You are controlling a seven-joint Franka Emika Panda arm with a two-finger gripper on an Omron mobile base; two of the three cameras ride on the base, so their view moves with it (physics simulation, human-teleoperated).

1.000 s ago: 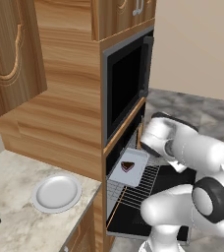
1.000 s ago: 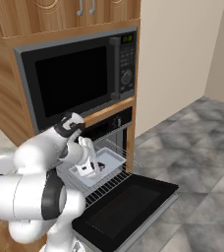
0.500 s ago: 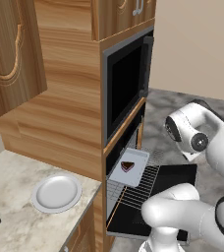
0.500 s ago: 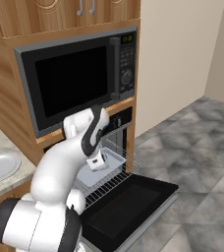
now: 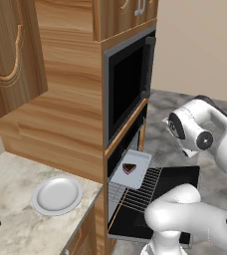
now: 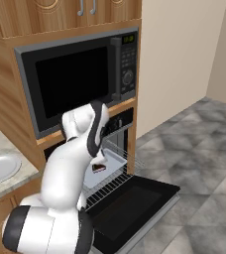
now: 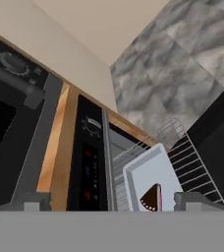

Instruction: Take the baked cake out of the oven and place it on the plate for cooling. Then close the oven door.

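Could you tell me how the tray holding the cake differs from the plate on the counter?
The tray is rectangular; the plate is round. The tray sits on the oven's pulled-out wire rack; the plate rests on the counter. The tray carries the cake; the plate is bare. Both are pale grey with raised rims.

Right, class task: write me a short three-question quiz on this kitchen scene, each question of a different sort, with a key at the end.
1. True or false: the cake already sits on the plate.
2. Multiple choice: the oven door is A) shut, B) dropped open and flat, C) taken off.
3. Fill the gap: the cake rests on a grey ____ on the pulled-out wire rack.

Key
1. False: the cake lies on the tray; the plate on the counter is bare.
2. B.
3. Tray. In the hand view the end effector is open, with the cake on the tray well beyond its fingertips.
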